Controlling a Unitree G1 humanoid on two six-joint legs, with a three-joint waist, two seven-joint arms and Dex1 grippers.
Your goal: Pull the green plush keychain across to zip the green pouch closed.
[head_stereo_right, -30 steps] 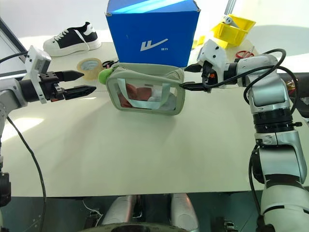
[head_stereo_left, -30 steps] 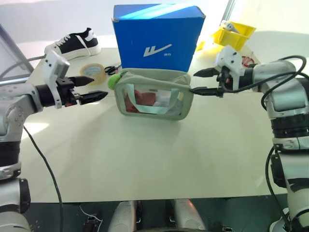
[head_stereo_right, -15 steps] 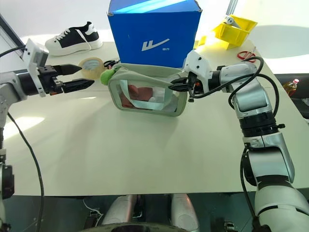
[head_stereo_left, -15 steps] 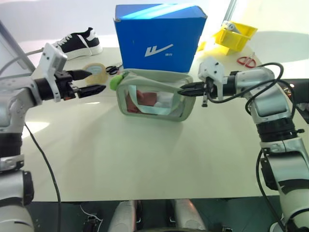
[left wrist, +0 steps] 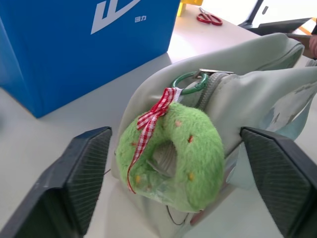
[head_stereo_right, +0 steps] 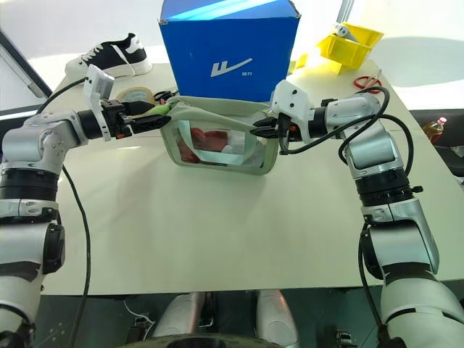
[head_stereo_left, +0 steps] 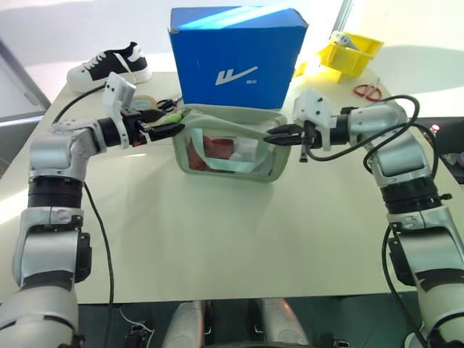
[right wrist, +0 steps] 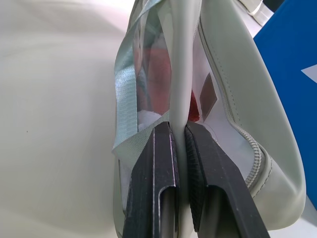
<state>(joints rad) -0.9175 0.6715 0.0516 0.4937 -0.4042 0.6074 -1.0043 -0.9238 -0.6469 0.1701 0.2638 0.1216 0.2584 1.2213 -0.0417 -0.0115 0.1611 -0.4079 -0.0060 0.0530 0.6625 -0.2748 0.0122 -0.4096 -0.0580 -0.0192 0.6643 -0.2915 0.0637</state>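
The green pouch (head_stereo_left: 232, 154) lies on the table in front of the blue box, red contents showing through its clear window. The green plush keychain (left wrist: 198, 158) hangs by a green ring from the zip at the pouch's left end. My left gripper (head_stereo_left: 168, 125) is open, and its fingers (left wrist: 79, 173) stand on either side of the keychain with a gap on both sides. My right gripper (head_stereo_left: 279, 136) is shut on the pouch's right end, with the fabric edge pinched between its fingers (right wrist: 158, 183).
A big blue box (head_stereo_left: 235, 54) stands just behind the pouch. A tan tape roll (head_stereo_right: 136, 94) and a black-and-white shoe (head_stereo_left: 109, 65) lie at the back left. A yellow bin (head_stereo_left: 353, 49) and red scissors (head_stereo_left: 370, 90) are at the back right.
My left gripper has moved right and forward to straddle the keychain. My right gripper has moved in from beside the pouch's right end and shut on it.
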